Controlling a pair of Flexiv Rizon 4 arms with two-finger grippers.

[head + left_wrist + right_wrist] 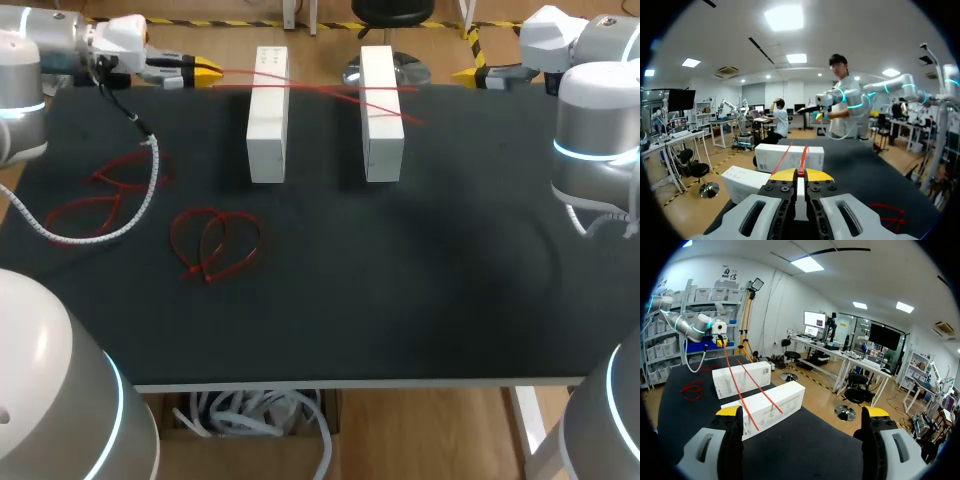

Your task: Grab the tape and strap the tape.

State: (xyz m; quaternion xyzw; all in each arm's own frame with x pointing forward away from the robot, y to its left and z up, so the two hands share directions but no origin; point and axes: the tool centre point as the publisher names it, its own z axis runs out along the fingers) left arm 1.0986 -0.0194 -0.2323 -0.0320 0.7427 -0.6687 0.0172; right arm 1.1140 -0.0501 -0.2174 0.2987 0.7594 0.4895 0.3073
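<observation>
The left tool [205, 70] is pinching shut on one end of the thin red plastic strap [320, 88], holding it stretched across two white rectangular boxes [268, 120] on the black desk [400, 280]. This is probably so the right tool [468, 73], gaping wide and empty, can grab it.

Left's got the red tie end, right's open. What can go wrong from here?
1. The left gripper pinches the red plastic tie only at its end; a tug may slip it or drag it off the two white rectangular boxes.
2. Its free end sticks out past the right-hand box; the open right gripper may shove that box with its fingers.
3. The left arm's white coiled cable lies across red tie loops; moving may drag them.
</observation>
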